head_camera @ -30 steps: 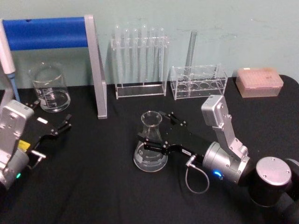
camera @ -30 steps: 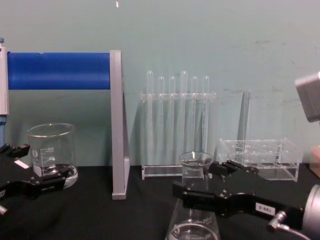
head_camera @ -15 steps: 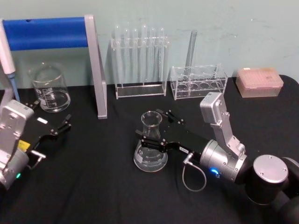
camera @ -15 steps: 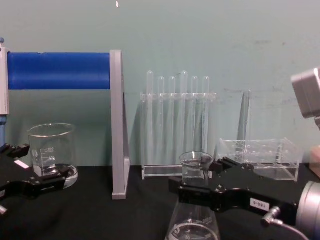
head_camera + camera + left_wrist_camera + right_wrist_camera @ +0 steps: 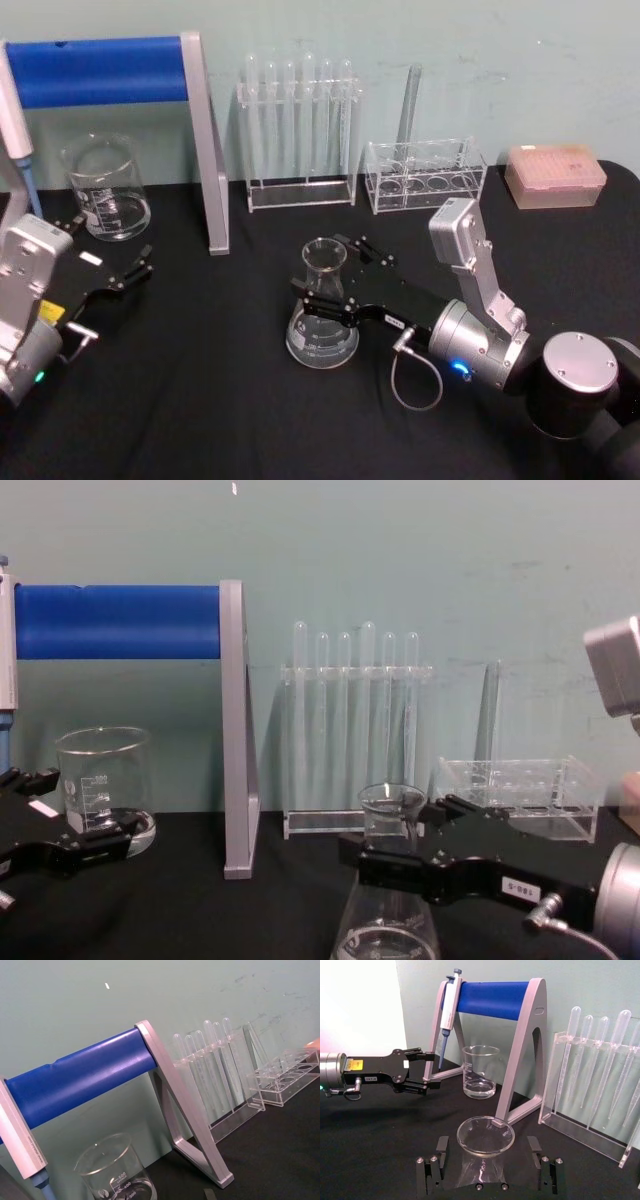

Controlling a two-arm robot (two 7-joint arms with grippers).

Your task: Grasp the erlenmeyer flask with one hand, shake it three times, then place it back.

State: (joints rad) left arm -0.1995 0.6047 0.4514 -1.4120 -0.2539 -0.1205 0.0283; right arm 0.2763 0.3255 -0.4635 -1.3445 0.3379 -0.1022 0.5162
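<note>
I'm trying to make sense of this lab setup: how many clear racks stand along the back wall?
2. A tall test-tube rack stands behind the erlenmeyer flask; a low rack with one tall tube sits to its right, beside the pink box.

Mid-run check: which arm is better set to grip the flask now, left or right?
Right. The right gripper straddles the neck of the erlenmeyer flask, open on both sides. The left gripper sits far off to the left, by the beaker.

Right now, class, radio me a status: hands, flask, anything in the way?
Right hand open, straddling the erlenmeyer flask neck. Flask upright on the table. Left hand open, parked by the beaker. Nothing blocking the lift.
</note>
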